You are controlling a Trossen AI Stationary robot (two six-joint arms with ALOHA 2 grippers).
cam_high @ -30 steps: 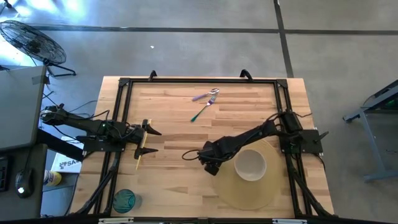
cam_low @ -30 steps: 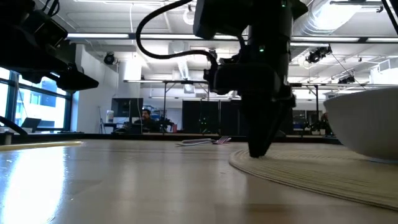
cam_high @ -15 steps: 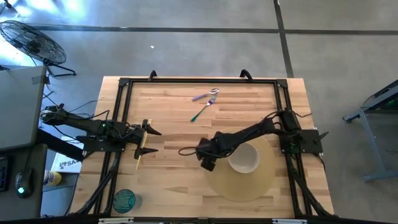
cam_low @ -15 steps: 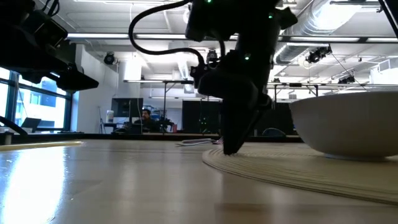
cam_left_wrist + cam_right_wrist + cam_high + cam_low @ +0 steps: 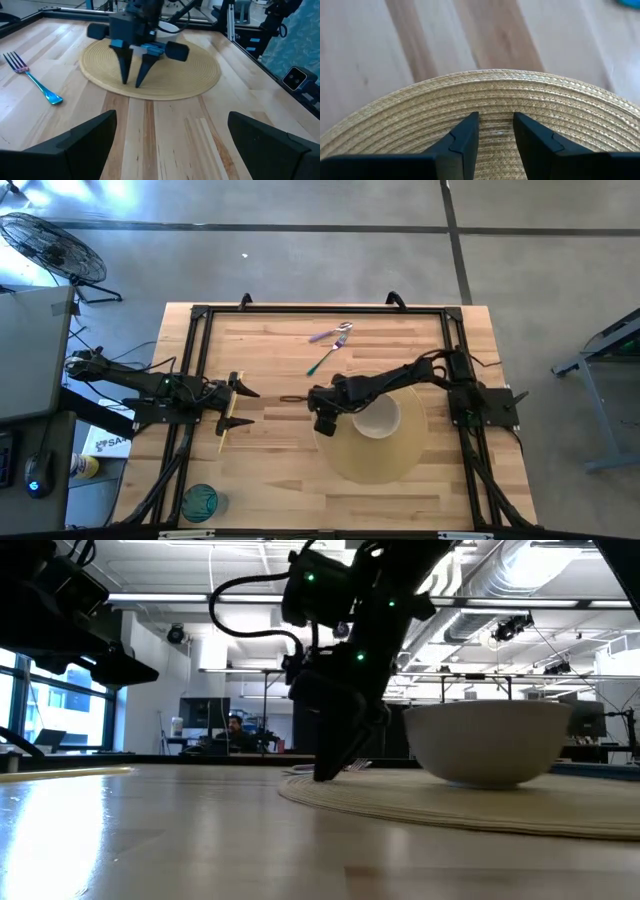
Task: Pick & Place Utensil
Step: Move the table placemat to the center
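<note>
A blue-handled fork [image 5: 325, 358] and a purple-handled utensil [image 5: 330, 335] lie flat on the far middle of the table; the fork also shows in the left wrist view [image 5: 32, 80]. A round woven placemat [image 5: 370, 450] carries a white bowl [image 5: 377, 416] [image 5: 485, 745]. My right gripper [image 5: 323, 421] stands at the mat's left rim, fingers pointing down with a narrow gap. My left gripper [image 5: 240, 405] waits open at the table's left side, above the wood, touching nothing. My right gripper [image 5: 496, 117] presses its two fingertips [image 5: 125, 80] down on the placemat's woven top just inside its left rim [image 5: 485, 95]. The fingers come from above, slanting, a narrow gap between them. The mat lies flat on the table with the bowl on it.
A teal cup [image 5: 199, 502] stands at the near left corner. A pale wooden stick [image 5: 226, 428] lies under my left gripper. Black frame rails [image 5: 320, 309] run along the table's far edge and sides. Bare wood lies between my left gripper and the mat.
My right gripper has moved toward the table's left and far edges with its fingertips down on the mat. The placemat has slid along the table the same way, carrying the bowl with it. The utensils have stayed put.
</note>
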